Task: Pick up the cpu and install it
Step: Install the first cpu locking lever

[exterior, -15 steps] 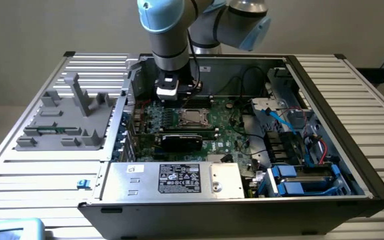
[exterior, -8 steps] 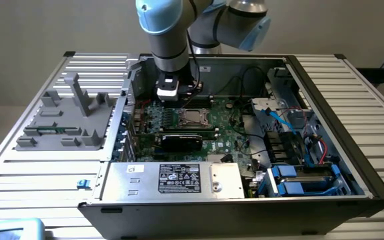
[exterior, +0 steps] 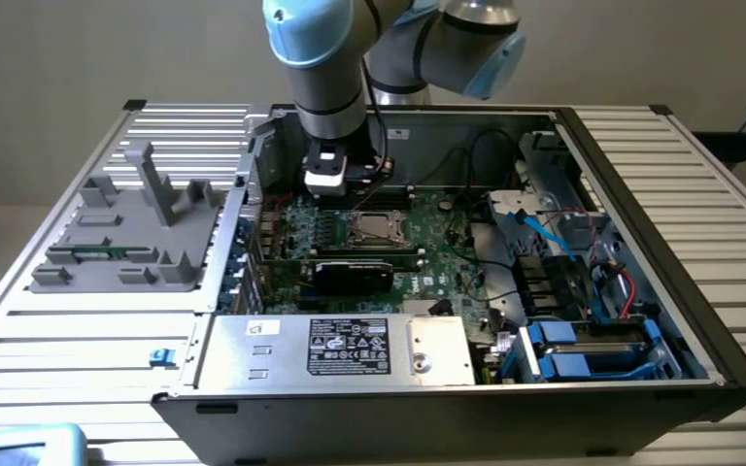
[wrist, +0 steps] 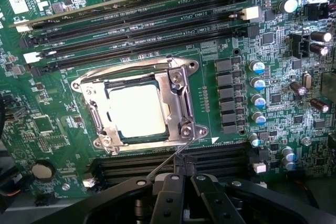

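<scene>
Closed end effector [wrist: 184, 170] hangs just beside the seated cpu [wrist: 137, 111].

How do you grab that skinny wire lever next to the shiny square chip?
Probably pinch the wire lever on its bare slanted stretch, coming down from above with the tool straddling the wire. It is thin and runs out past the socket frame corner, away from the cpu, so that stretch looks freest to close on.
</scene>
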